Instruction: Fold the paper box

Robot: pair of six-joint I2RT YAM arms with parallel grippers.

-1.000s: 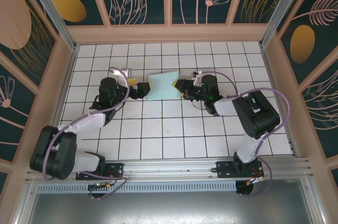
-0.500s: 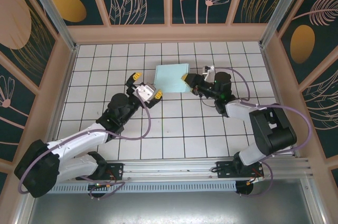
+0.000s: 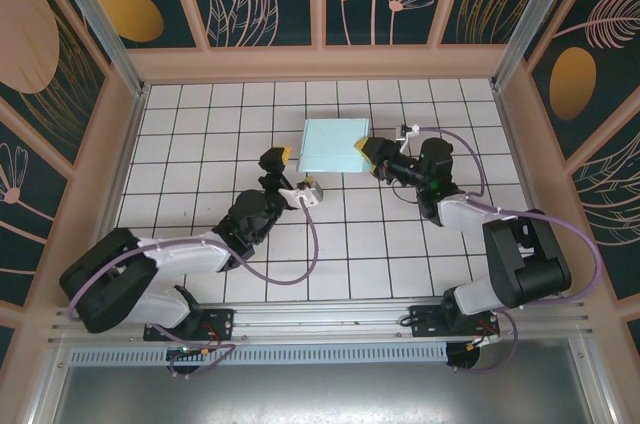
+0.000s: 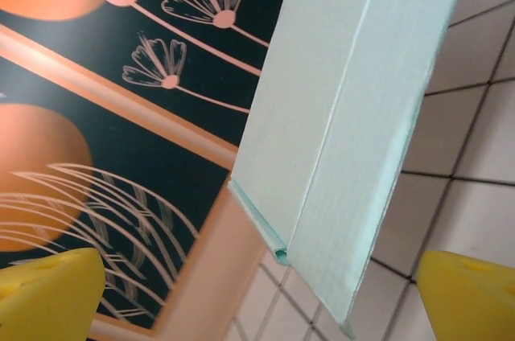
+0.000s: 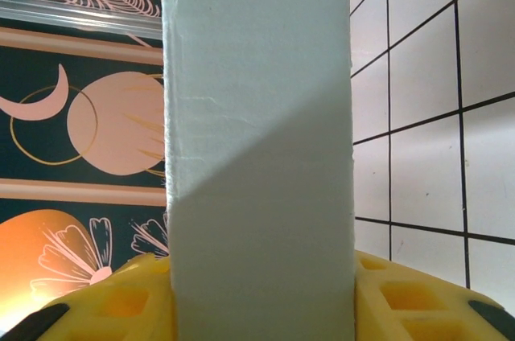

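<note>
From the top view, the paper box [image 3: 335, 144] is at the far middle of the table [image 3: 200, 124]. It looks like a flat, shut, pale green shape, so most of the folding seems done. The right end effector [image 3: 365, 149] pinches its right edge. The left end effector [image 3: 295, 174] is just beside the box, spread wide and holding nothing.

From the left wrist, the box [image 4: 354, 132] stands tilted in front of the flower wall. A long crease runs down it, and one side is bent up from the big face. At the lower edge a small flap curls in. The yellow fingers [image 4: 44, 293] sit far apart.

From the right wrist, a narrow side of the box [image 5: 257, 156] stands up straight. The yellow pads [image 5: 121, 301] squeeze it from both sides.

It is hard to see if every flap is tucked in. Maybe what is left is to press the last edges and set the box down.
</note>
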